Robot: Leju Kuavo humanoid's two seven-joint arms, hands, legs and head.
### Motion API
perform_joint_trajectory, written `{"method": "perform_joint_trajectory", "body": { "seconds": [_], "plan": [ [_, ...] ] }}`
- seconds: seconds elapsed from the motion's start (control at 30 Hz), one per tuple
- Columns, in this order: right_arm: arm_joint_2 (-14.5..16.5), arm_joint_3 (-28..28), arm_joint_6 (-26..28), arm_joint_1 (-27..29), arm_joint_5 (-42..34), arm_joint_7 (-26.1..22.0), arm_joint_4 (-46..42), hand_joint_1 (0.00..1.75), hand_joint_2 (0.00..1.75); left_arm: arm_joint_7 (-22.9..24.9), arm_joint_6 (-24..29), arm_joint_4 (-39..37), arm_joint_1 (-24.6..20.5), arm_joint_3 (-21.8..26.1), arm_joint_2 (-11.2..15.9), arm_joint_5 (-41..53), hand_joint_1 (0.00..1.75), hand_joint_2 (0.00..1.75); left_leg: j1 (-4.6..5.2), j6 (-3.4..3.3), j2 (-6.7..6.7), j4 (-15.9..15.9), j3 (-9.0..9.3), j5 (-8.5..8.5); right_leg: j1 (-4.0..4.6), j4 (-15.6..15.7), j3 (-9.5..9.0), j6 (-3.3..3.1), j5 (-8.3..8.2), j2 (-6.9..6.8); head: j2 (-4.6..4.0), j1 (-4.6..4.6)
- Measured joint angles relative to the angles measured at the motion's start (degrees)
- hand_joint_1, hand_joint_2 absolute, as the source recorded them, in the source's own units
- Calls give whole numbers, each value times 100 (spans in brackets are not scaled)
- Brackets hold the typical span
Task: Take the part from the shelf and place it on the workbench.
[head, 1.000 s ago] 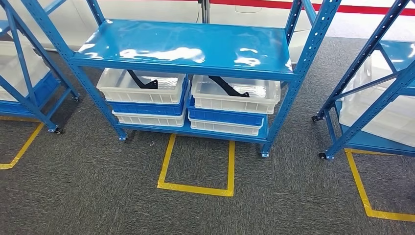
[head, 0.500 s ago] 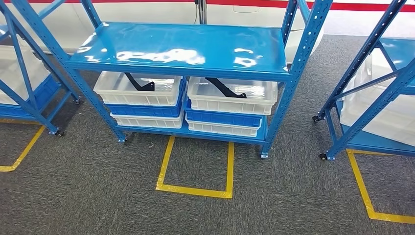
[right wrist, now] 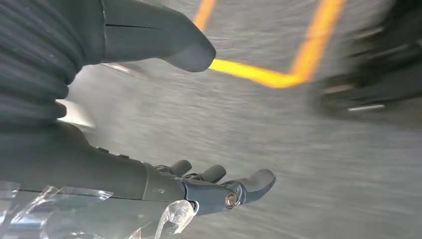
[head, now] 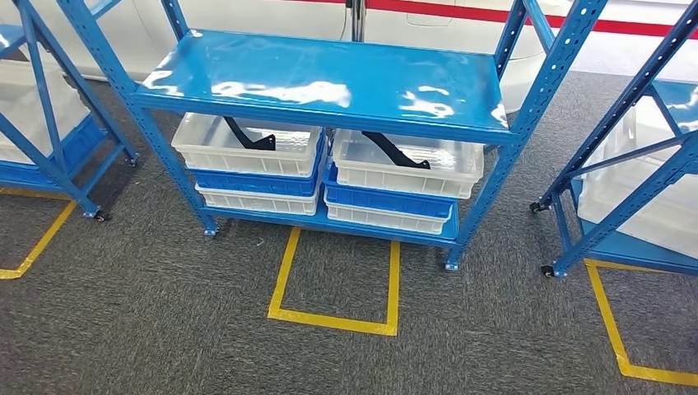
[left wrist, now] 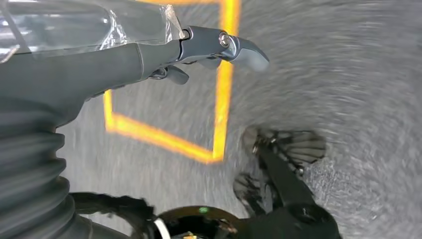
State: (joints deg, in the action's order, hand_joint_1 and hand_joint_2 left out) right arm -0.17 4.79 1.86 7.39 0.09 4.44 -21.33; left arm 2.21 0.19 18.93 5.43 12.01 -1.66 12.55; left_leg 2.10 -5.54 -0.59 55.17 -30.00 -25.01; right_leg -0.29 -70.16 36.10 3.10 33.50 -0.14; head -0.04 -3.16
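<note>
Two black curved parts lie in white bins on the lower level of the blue shelf (head: 329, 78) in the head view. One part (head: 247, 136) is in the left bin (head: 239, 162), the other part (head: 393, 151) in the right bin (head: 403, 183). Each white bin tops a stack with a blue bin and another white one beneath. My left hand (left wrist: 124, 64) hangs over the grey carpet, fingers apart, holding nothing. My right hand (right wrist: 149, 184) also hangs over the carpet, fingers spread and empty. Both hands are far from the shelf.
A yellow taped square (head: 333, 317) marks the carpet in front of the shelf. Another blue rack (head: 49, 123) stands at the left, and a third (head: 634, 164) with white bins at the right. More yellow tape (head: 613, 329) runs beside the right rack.
The whole picture has shifted a little to the right and the shelf looks slightly nearer, so the camera has moved. The bins and parts lie as before.
</note>
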Motion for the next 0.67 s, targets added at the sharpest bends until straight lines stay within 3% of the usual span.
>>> {"method": "perform_joint_trajectory", "body": {
  "seconds": [0.1,0.17,0.67],
  "plan": [
    [-15,1,104,26,-7,203,29,0,175,116,-38,18,-109,-6,-3,724,0,175,51,14,45,3,31,-24,97,1154,-502,-176,-580,8,0,-8],
    [-35,8,162,1,-7,314,50,0,175,184,-54,21,-145,19,-8,1086,0,175,47,42,96,9,22,-43,145,1442,-606,-248,-682,9,0,-12],
    [6,364,459,-444,-25,934,263,0,175,511,-142,-37,-498,990,-11,3079,0,175,8,80,107,5,18,-33,173,1467,-608,-240,-716,-18,0,-5]
  ]
}}
